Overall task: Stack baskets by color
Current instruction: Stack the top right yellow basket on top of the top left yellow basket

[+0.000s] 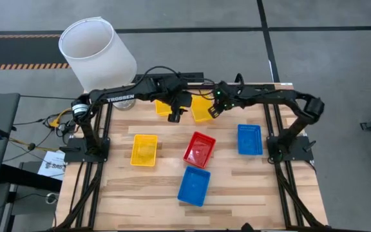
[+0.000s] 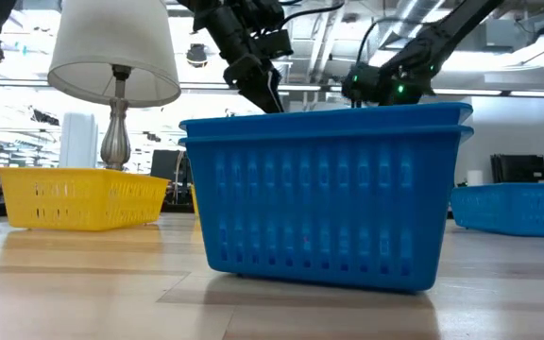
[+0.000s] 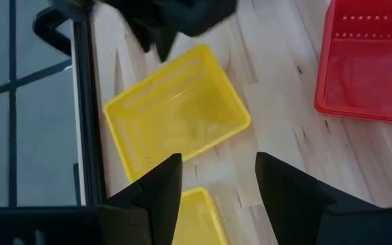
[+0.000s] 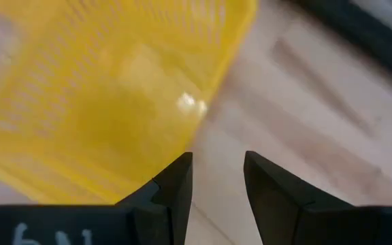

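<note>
**Two grippers crowd the far yellow baskets**

Left gripper point(image 1: 176, 116) hangs with fingers apart, empty, a yellow basket point(image 1: 164, 106) just under it. Right gripper point(image 1: 214, 111), also apart and empty, hovers beside the second yellow basket point(image 1: 201, 108). Descending together, they may collide or nudge a basket askew.

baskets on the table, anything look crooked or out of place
Mostly loose and unsorted. The red basket sits turned at an angle mid-table, and the blue basket in front of it is tilted too. The white lampshade at the back left corner is no basket. Nothing looks spilled or broken.
</note>
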